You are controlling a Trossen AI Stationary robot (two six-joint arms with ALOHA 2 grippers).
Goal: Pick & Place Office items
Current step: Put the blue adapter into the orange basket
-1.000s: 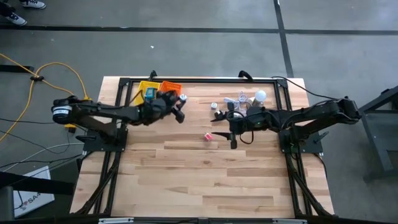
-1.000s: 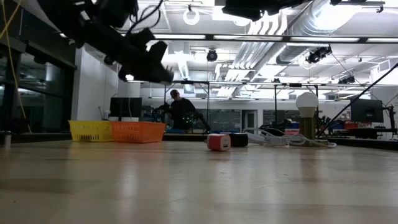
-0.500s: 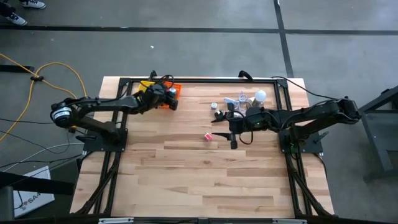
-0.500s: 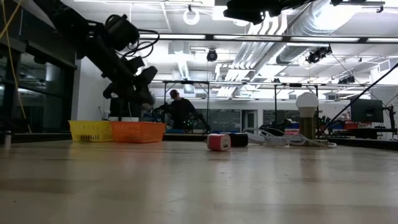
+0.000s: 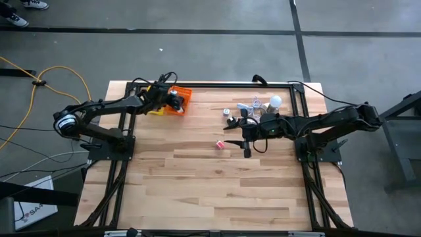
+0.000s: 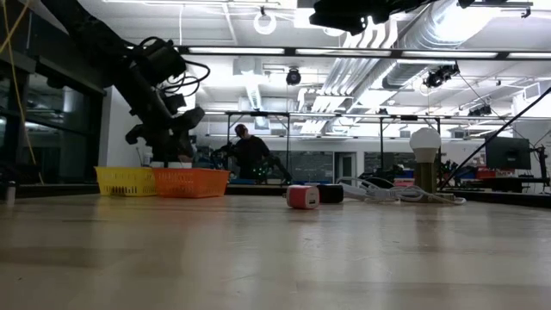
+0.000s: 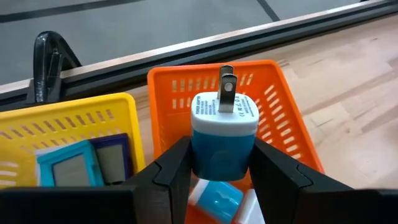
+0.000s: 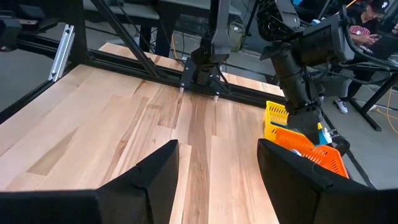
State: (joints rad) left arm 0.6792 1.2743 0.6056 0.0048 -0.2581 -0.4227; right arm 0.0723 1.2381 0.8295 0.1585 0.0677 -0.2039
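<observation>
The left end effector (image 7: 222,163) hangs over the orange mesh basket (image 7: 283,115) at the table's far left, clamped on a blue-and-white plug adapter (image 7: 223,134). The right end effector (image 5: 246,139) waits part-open, empty, mid-table. Some pieces are binned; a pink-red block (image 5: 220,144) and others remain out.

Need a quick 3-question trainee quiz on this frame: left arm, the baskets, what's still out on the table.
1. True or false: the left gripper is empty.
2. Which basket lies under the blue-and-white plug-in charger? A) yellow plastic basket B) orange plastic basket
3. Fill in: the small pink-red block lies on the ____.

Key: 1. False, it is shut on the charger. 2. B. 3. wooden table, near the open right gripper.
</observation>
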